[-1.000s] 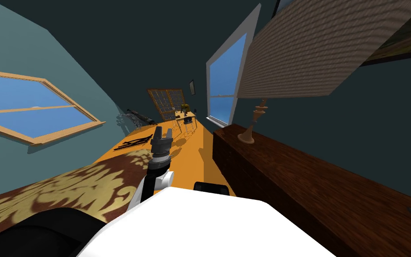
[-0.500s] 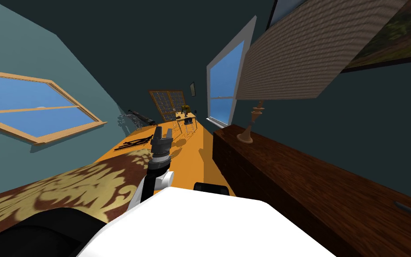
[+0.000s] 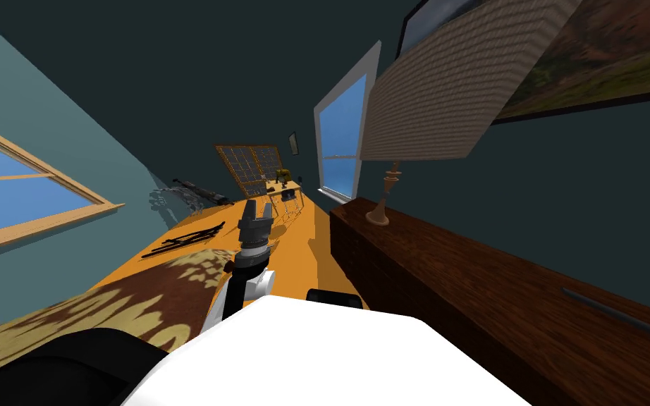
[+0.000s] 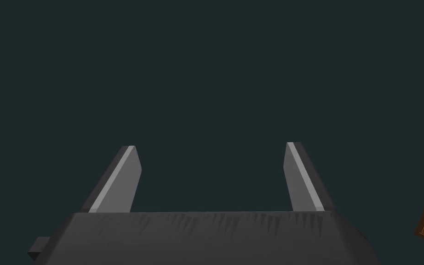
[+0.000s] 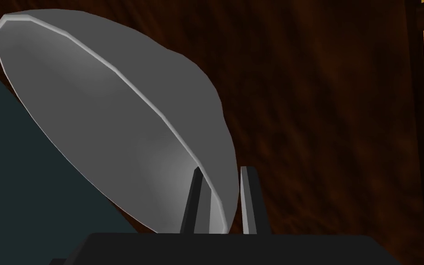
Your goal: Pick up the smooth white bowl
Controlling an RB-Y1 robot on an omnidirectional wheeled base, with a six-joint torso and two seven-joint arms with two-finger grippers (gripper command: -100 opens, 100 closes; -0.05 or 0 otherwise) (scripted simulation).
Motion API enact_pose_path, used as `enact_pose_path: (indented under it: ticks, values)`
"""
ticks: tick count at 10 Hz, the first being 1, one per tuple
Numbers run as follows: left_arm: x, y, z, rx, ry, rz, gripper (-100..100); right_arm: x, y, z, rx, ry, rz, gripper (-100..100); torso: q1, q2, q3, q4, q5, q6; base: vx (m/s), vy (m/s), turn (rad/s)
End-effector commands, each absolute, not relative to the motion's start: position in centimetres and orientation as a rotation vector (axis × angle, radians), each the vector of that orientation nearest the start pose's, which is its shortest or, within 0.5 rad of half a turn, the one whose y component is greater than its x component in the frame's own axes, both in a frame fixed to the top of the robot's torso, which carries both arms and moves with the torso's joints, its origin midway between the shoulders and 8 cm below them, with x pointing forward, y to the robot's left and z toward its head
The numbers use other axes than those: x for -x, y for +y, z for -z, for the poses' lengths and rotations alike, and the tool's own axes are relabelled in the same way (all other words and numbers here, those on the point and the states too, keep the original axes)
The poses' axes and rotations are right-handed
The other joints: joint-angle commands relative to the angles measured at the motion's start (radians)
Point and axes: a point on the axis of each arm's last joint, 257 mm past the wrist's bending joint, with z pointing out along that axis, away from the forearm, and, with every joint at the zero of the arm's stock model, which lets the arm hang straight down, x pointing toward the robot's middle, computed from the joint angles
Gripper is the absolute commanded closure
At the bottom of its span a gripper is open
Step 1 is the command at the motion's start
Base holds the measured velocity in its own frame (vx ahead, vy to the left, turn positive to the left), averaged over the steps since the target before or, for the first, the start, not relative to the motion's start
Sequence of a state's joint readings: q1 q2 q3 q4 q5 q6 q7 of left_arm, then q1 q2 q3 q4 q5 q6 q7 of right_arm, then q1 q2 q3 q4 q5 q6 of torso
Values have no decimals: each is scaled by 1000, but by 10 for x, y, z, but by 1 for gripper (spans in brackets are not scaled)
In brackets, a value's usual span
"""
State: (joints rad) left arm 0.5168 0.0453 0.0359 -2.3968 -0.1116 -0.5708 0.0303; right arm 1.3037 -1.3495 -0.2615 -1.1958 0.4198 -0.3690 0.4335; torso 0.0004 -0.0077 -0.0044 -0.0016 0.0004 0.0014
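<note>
**One rim pinch carries the whole bowl**

The bowl (image 5: 114,115) is in my right end effector (image 5: 222,169). The end effector pinches the bowl's wall at the rim, with one finger (image 5: 193,202) inside and the other outside. The bowl shows pale grey, smooth and thin-walled. It is tilted so its mouth faces sideways, with dark wood (image 5: 326,115) behind it.

I judge it stiff and light, but slick. A smooth wall held between two narrow blades can pivot or slide out, and a drop would likely chip it. The rim is the sensible place to grip, since the body looks far wider than my fingers open. A hold further down the wall should resist swinging better than one at the very lip. I cannot tell whether its base rests on anything.

My left end effector (image 3: 258,208) is held out ahead of me against the orange floor (image 3: 309,240). It points away from me, with its fingers (image 4: 119,179) spread wide and holding nothing.
</note>
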Motion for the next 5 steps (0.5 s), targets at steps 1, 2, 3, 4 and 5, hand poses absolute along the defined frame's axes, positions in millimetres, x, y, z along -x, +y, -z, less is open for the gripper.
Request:
enact_pose_path:
  ticks: [1, 2, 3, 4, 5]
  values:
    - [-306, 260, -80, 419, 593, 1260, 0, -11, -764, 274, 485, 2724, 665, 100, 0, 0, 0, 0, 0, 0, 165, 0, -291]
    - [-306, 260, -80, 419, 593, 1260, 0, -21, -760, 269, 546, 2703, 654, 100, 0, -1, -1, 0, 0, -1, 192, -5, -358]
    - [-306, 260, -80, 419, 593, 1260, 0, -21, -760, 269, 546, 2703, 654, 100, 0, -3, -2, -1, 0, -1, 133, -7, -168]
    - [-306, 260, -80, 419, 593, 1260, 0, -17, -760, 270, 534, 2710, 654, 100, 0, -1, -1, 0, 0, -3, 41, -2, -8]
    - [-306, 260, -80, 419, 593, 1260, 0, -18, -759, 270, 536, 2708, 653, 0, -1, 3, 1, 0, 0, -4, 10, 1, 6]
